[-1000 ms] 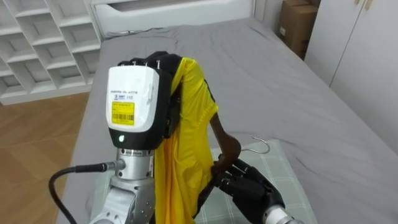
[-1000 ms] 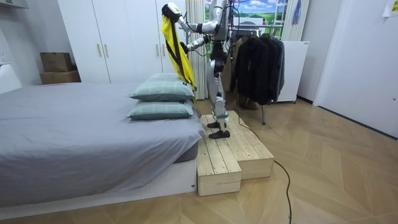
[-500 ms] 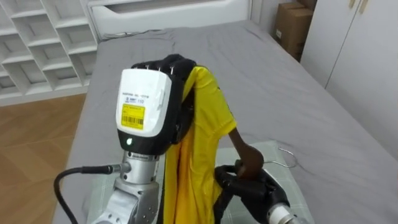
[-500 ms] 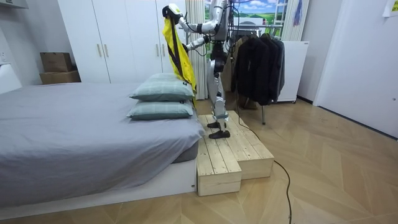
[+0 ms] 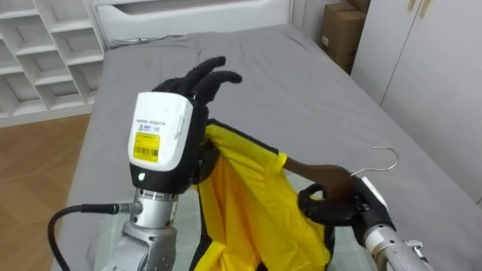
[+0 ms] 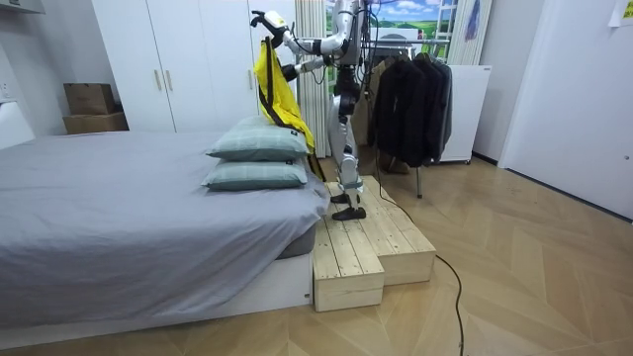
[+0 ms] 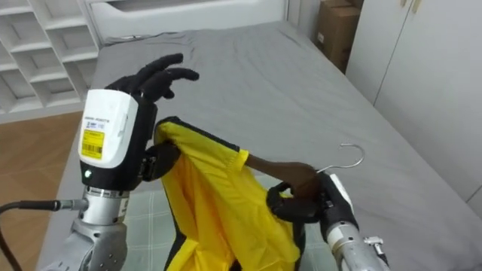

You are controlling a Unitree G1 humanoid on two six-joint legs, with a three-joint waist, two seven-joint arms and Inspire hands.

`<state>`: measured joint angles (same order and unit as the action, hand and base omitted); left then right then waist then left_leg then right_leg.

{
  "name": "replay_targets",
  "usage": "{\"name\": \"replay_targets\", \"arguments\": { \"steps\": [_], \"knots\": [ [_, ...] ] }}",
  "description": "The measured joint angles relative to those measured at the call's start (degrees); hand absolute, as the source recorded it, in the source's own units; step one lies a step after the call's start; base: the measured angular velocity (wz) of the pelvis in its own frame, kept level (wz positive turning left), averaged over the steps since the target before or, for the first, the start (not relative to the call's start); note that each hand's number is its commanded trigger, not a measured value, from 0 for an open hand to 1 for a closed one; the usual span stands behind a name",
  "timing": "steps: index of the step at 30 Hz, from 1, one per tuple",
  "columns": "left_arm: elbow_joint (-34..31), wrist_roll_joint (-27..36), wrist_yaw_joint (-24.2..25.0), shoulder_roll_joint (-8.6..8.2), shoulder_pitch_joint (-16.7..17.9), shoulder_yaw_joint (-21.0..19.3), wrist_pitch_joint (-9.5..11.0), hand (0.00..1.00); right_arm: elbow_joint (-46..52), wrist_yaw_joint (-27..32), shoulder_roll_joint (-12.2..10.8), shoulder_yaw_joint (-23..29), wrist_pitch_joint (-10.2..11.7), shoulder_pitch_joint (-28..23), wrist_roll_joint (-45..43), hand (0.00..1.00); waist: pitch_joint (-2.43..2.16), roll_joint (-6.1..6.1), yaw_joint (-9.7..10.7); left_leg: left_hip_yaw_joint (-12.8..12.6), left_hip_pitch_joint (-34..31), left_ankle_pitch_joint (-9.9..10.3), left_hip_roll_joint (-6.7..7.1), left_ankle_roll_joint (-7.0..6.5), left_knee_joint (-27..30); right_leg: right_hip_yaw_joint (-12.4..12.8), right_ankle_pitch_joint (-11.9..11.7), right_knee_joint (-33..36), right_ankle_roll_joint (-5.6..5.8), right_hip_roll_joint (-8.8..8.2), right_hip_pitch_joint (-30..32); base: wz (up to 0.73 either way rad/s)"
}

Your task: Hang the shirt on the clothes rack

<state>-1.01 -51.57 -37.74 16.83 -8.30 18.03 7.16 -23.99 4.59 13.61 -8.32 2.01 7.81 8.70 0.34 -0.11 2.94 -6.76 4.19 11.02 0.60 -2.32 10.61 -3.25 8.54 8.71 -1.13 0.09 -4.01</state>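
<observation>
Yellow fabric shirt with dark trim (image 5: 248,203) hung at frame centre on a brown wooden hanger with a metal hook (image 5: 331,177). My right hand (image 5: 335,207) clasped the hanger at lower right. My raised left hand (image 5: 203,79) spread its fingers loose above the collar.

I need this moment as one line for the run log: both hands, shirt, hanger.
left hand: open, raised by shirt | right hand: shut on hanger | hanger: one end inside shirt
</observation>
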Motion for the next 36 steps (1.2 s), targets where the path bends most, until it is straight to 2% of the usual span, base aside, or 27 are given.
{"name": "replay_targets", "arguments": {
  "steps": [6,15,23,29,34,36],
  "knots": [
    [0.0,2.6,2.6,-0.07,3.5,-1.2,0.6,0.0,0.2,0.4,0.0,3.3,0.3,-1.4,-8.0,1.0,-0.18,-0.84,0.9,-0.5,0.5,0.0,-0.01,0.0,-0.4,0.3,0.0,0.0,0.0,0.01,-0.3,-0.04],
    [0.1,2.5,7.1,-0.17,4.1,-2.3,0.5,0.0,3.9,0.4,0.1,5.8,0.3,-3.1,-13.4,1.0,-0.29,-0.92,1.7,-1.1,0.5,0.0,-0.09,0.0,-0.4,0.6,0.0,0.2,-0.01,0.05,-0.1,-0.01],
    [1.5,2.5,7.1,-0.34,4.8,-2.4,0.5,0.0,4.9,0.3,0.1,6.4,0.3,-3.5,-15.1,1.0,-0.29,-0.92,1.6,-1.9,0.7,0.0,-0.38,0.0,-0.5,1.4,0.0,0.3,-0.01,0.14,0.1,-0.04],
    [1.5,2.7,7.1,-0.37,9.3,-4.6,0.5,0.0,4.9,0.3,0.1,7.0,0.3,-5.1,-15.3,1.0,-0.31,-0.99,1.8,-2.3,1.4,0.0,-0.67,0.0,-1.1,1.6,0.0,0.2,-0.01,0.16,-0.1,-0.04],
    [5.1,5.3,7.1,-0.62,9.6,-4.7,0.5,0.0,4.6,0.2,0.1,7.0,0.3,-5.2,-19.4,1.0,-0.28,-1.04,1.9,-2.4,1.6,0.0,-0.73,0.01,-1.1,1.7,0.0,0.2,-0.01,0.15,0.2,0.0],
    [7.9,7.5,7.1,-1.39,9.6,-4.7,0.5,0.0,4.6,0.2,0.1,7.4,0.3,-5.9,-21.5,1.0,-0.27,-1.05,2.0,-2.4,1.5,0.0,-0.71,0.02,-1.1,1.7,0.0,0.2,-0.01,0.32,0.3,0.0]
  ]
}}
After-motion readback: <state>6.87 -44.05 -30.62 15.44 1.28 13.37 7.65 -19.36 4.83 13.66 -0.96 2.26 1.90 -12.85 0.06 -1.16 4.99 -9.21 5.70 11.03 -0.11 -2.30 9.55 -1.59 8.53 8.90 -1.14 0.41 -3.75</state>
